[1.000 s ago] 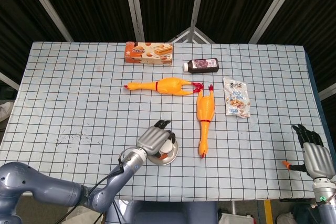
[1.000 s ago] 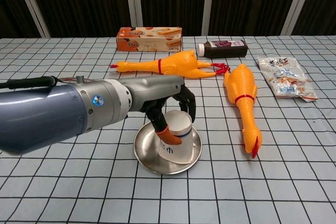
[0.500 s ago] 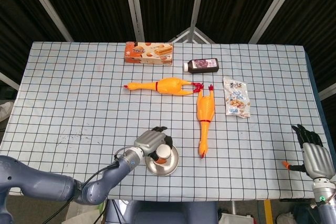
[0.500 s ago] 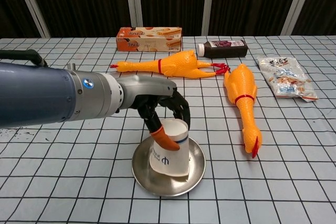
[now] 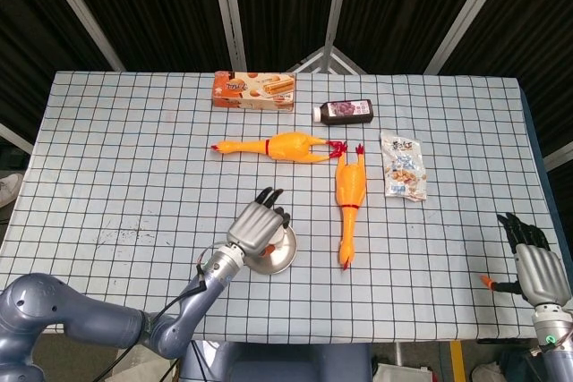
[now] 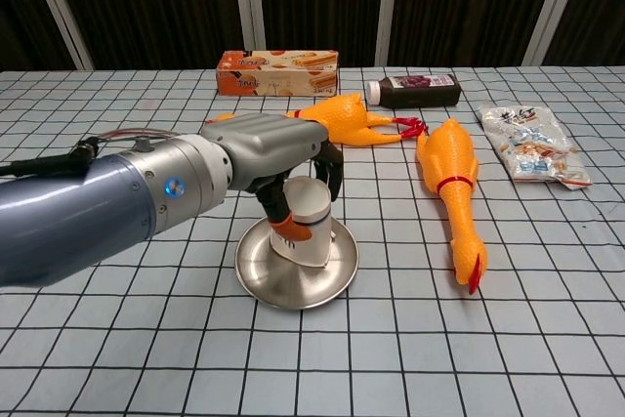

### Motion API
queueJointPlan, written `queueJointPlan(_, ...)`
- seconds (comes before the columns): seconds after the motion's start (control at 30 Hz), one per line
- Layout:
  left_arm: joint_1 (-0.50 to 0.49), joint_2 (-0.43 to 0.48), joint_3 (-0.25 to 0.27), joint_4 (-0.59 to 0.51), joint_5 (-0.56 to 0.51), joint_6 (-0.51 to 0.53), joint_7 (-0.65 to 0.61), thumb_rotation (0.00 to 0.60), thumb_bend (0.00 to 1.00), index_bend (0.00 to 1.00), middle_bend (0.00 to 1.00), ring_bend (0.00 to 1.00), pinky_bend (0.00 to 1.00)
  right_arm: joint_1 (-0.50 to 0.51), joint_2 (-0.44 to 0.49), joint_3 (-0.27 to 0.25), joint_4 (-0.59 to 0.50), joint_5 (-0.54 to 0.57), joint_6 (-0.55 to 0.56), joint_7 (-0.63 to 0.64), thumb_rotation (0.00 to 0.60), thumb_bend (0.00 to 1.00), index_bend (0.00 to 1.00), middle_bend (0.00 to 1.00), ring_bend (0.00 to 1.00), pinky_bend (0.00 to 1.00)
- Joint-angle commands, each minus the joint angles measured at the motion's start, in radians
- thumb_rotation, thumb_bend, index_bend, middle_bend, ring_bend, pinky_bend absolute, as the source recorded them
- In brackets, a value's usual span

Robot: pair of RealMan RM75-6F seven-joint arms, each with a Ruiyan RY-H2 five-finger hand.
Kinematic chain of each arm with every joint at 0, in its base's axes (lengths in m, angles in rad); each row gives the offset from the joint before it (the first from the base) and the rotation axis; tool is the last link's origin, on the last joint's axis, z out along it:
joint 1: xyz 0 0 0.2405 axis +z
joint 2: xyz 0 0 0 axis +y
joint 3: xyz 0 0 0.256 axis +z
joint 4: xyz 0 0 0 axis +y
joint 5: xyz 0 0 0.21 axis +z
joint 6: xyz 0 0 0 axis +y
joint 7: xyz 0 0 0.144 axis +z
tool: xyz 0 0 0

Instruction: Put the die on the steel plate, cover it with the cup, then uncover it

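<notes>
Shifted slightly back on the counter (image 6: 547,339) since half a second ago, the steel plate (image 6: 293,275) carries the inverted paper cup (image 6: 309,227), gripped by the left hand (image 6: 283,158) and tilted, base up. Any die is hidden beneath. The right hand (image 5: 534,261) is seen with fingers apart, empty.

Checked tablecloth table (image 5: 107,149), steel plate (image 6: 293,278), two rubber chickens (image 5: 279,146), biscuit box (image 5: 253,90), bottle (image 5: 344,113), snack bag (image 5: 402,165)

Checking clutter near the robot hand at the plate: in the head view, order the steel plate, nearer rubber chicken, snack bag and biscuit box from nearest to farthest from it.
From the left robot hand:
1. Steel plate, beneath it.
2. Rubber chicken, to its right.
3. Snack bag, farther right; biscuit box, at the far edge: too close to rank.
</notes>
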State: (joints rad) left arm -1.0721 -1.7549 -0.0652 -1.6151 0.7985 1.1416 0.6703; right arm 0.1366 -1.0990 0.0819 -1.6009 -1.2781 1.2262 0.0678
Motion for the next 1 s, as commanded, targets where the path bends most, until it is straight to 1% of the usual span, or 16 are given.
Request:
queueJointPlan(0.03,0.015,-0.017,0.013,0.023,0.036,0.010,0.003,0.600,0.36,0.42,0.37,0.03,0.00,0.000,0.000,0.000,0.000,0.002,-0.001,0.001,0.600,0.02,0.05,0.00,0.09,0.00)
queueJointPlan(0.17,0.030,-0.021,0.002,0.005,0.034,-0.019,-0.037,0.600,0.36,0.42,0.37,0.03,0.00,0.000,0.000,0.000,0.000,0.002,0.001,-0.001,0.600,0.02,0.05,0.00,0.09,0.00)
queueJointPlan(0.33,0.047,0.023,-0.053,-0.077,-0.046,-0.145,-0.163,0.600,0.36,0.42,0.38,0.03,0.00,-0.001,-0.001,0.000,-0.002,0.003,0.002,-0.006,0.600,0.02,0.05,0.00,0.09,0.00)
queueJointPlan(0.43,0.043,0.060,-0.071,-0.113,-0.099,-0.207,-0.191,0.600,0.36,0.42,0.38,0.03,0.00,0.000,-0.001,0.000,-0.003,0.004,0.002,-0.008,0.600,0.02,0.05,0.00,0.09,0.00)
queueJointPlan(0.5,0.034,0.093,-0.082,-0.146,-0.154,-0.254,-0.205,0.600,0.36,0.42,0.38,0.03,0.00,0.000,-0.002,0.000,-0.003,0.005,0.001,-0.010,0.600,0.02,0.05,0.00,0.09,0.00)
queueJointPlan(0.6,0.025,0.125,-0.097,-0.172,-0.209,-0.295,-0.227,0.600,0.36,0.42,0.38,0.03,0.00,0.001,-0.002,0.000,-0.004,0.006,0.001,-0.011,0.600,0.02,0.05,0.00,0.09,0.00)
queueJointPlan(0.67,0.016,0.140,-0.095,-0.174,-0.224,-0.299,-0.220,0.600,0.36,0.42,0.38,0.03,0.00,0.001,-0.002,0.000,-0.006,0.005,0.000,-0.011,0.600,0.02,0.05,0.00,0.09,0.00)
queueJointPlan(0.8,0.007,0.144,-0.080,-0.167,-0.221,-0.270,-0.197,0.600,0.36,0.42,0.38,0.03,0.00,0.002,-0.003,0.000,-0.004,0.005,-0.001,-0.012,0.600,0.02,0.05,0.00,0.09,0.00)
queueJointPlan(0.9,0.011,0.135,-0.073,-0.159,-0.198,-0.244,-0.192,0.600,0.36,0.42,0.38,0.03,0.00,0.004,-0.004,-0.001,-0.004,0.007,-0.005,-0.015,0.600,0.02,0.05,0.00,0.09,0.00)
queueJointPlan(1.0,0.021,0.116,-0.066,-0.138,-0.143,-0.197,-0.184,0.600,0.36,0.43,0.39,0.04,0.00,0.004,-0.005,-0.001,-0.004,0.010,-0.008,-0.017,0.600,0.02,0.05,0.00,0.09,0.00)
